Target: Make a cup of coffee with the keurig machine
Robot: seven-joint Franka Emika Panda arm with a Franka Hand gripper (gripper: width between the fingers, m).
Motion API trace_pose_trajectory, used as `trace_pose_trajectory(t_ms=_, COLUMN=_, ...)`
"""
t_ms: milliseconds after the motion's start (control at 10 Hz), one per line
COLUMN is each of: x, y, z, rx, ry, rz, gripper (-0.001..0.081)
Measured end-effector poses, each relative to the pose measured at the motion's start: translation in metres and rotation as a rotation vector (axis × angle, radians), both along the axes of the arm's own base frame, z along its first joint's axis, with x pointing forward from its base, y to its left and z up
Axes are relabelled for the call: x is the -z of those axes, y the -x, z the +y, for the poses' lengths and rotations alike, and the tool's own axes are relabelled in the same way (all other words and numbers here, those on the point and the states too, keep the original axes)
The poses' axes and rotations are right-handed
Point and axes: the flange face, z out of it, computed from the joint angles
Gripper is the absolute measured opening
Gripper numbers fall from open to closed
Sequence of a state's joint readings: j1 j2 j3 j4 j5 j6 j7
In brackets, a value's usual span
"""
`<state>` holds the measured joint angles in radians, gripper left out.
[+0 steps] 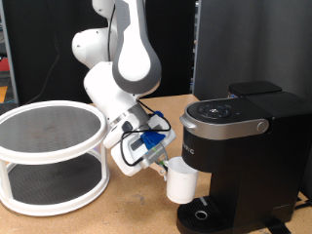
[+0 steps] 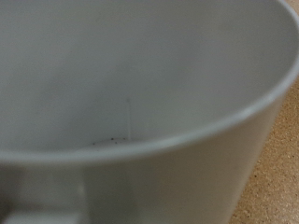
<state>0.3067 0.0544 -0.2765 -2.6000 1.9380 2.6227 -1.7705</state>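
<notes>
The white cup (image 1: 181,182) hangs at the end of my gripper (image 1: 168,176), just above the table and right beside the round drip base (image 1: 203,213) of the keurig machine (image 1: 239,156), on the exterior view's left of it. The gripper is shut on the cup. The machine is black with a silver-rimmed lid (image 1: 226,118) that is down. In the wrist view the cup's white inside (image 2: 121,84) fills nearly the whole picture, with its rim curving across; my fingers do not show there.
A white round two-tier rack (image 1: 51,154) with mesh shelves stands at the exterior view's left. The wooden table top (image 1: 127,210) shows between the rack and the machine. A dark backdrop stands behind.
</notes>
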Motion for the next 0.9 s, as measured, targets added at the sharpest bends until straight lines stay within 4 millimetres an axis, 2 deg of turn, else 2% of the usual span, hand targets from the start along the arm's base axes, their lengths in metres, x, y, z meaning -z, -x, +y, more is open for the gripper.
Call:
trace_pose_trajectory(t_ms=500, x=0.003, y=-0.021, z=0.026, rx=0.0, ry=-0.011, rz=-0.019, gripper=0.006)
trace_pose_trajectory(t_ms=900, x=0.02, y=-0.024, z=0.041, rx=-0.009, ry=0.005, rz=-0.003, gripper=0.006)
